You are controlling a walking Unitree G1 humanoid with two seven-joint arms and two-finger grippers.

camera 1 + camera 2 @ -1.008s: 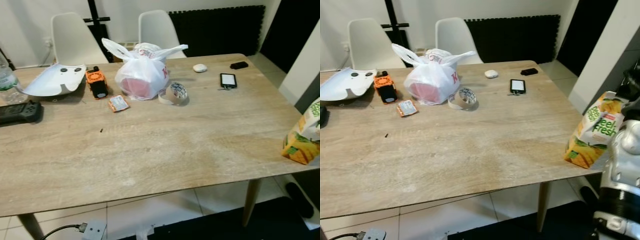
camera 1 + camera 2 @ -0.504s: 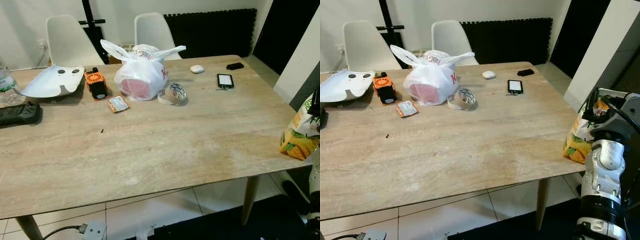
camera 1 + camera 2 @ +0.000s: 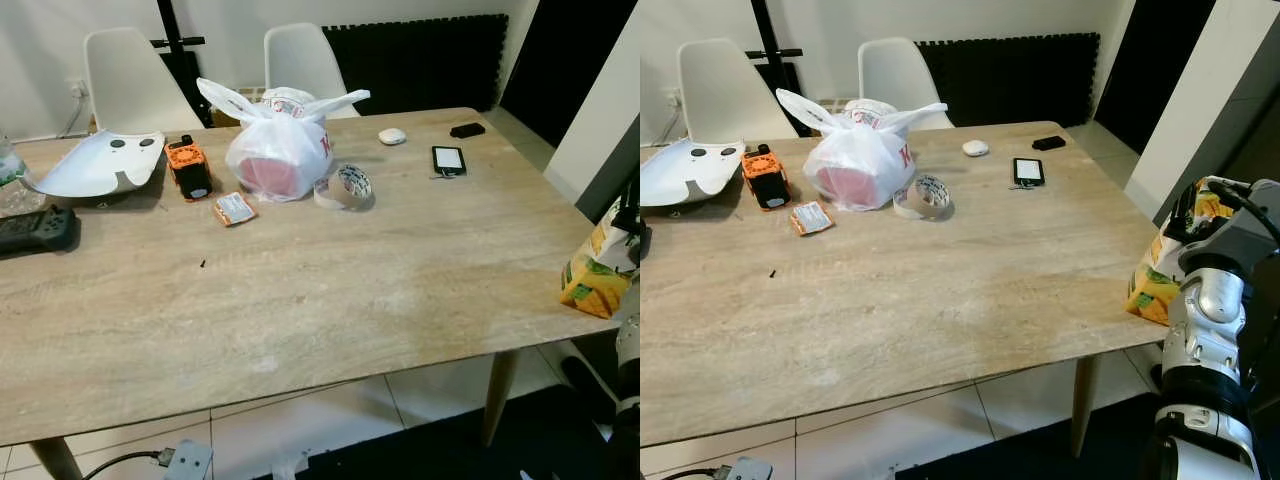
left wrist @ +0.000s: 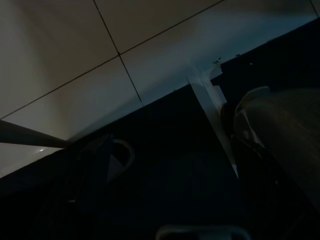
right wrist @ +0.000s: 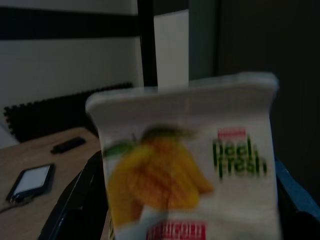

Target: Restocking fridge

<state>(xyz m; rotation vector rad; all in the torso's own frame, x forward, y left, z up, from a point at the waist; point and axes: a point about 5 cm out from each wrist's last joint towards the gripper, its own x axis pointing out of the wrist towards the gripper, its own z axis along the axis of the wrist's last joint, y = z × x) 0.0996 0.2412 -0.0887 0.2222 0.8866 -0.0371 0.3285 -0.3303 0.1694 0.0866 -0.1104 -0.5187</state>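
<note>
Landmark: light wooden table (image 3: 330,290). At its far-left end a white curved plastic shell (image 3: 98,165) and a black handheld controller (image 3: 35,228) are seen; the controller's body is seen in the left eye view, cut off in the right eye view. Next along: an orange-and-black block-shaped device (image 3: 188,167), a small orange packet (image 3: 235,208), a knotted white plastic bag (image 3: 278,148), a roll of tape (image 3: 345,187). Toward the table's far-right corner: a white oval puck (image 3: 391,136), a black-framed phone (image 3: 447,159), a small black bar (image 3: 467,130). Two white chairs (image 3: 130,85) stand behind the table.

At the table's right edge the yellow-green juice carton (image 3: 1160,275) stands upright on the tabletop. The silver right arm (image 3: 1208,330) is shown partly by the right eye view, forearm raised vertically. The right gripper (image 5: 185,200) is open around the carton, black fingers (image 5: 75,200) on both sides, per the right wrist view.

Left wrist view: dark, floor tiles (image 4: 75,75) made out. Left gripper state cannot be told.
</note>
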